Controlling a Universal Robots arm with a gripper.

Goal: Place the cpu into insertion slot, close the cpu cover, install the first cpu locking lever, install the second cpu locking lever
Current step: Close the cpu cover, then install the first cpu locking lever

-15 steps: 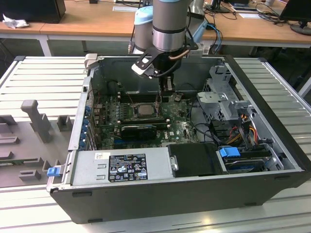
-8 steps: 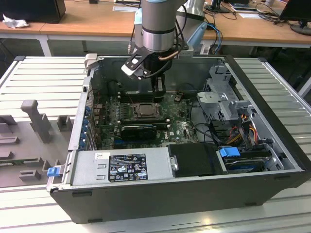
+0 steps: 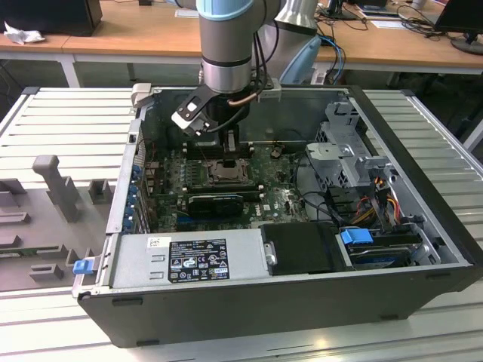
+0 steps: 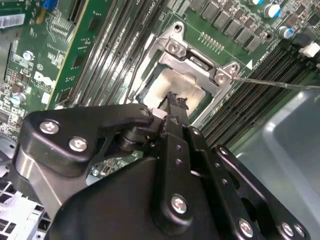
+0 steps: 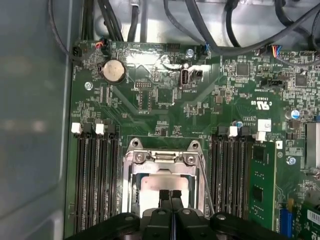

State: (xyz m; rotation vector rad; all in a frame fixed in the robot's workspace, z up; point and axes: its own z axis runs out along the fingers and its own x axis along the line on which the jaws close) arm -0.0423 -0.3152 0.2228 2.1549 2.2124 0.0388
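Note:
The pale square cpu (image 5: 150, 192) (image 4: 182, 85) lies in the insertion slot (image 3: 225, 172) on the green board. The silvery cpu cover (image 5: 162, 169) (image 4: 192, 62) appears to lie flat as a frame around it. My gripper (image 5: 170, 194) (image 4: 174, 100) (image 3: 231, 147) hangs just over the chip's middle, its two black fingers shut together with nothing between them. A thin metal locking lever (image 5: 206, 182) (image 4: 275, 83) runs along one side of the socket and sticks out past its corner.
Black memory slots (image 5: 95, 180) (image 5: 230, 175) flank the socket. A coin battery (image 5: 114, 71) and dark cables (image 5: 200, 20) sit beyond it. The grey case wall (image 5: 30, 125) is close by. The power supply (image 3: 196, 256) and drive cage (image 3: 347, 151) fill the case's other parts.

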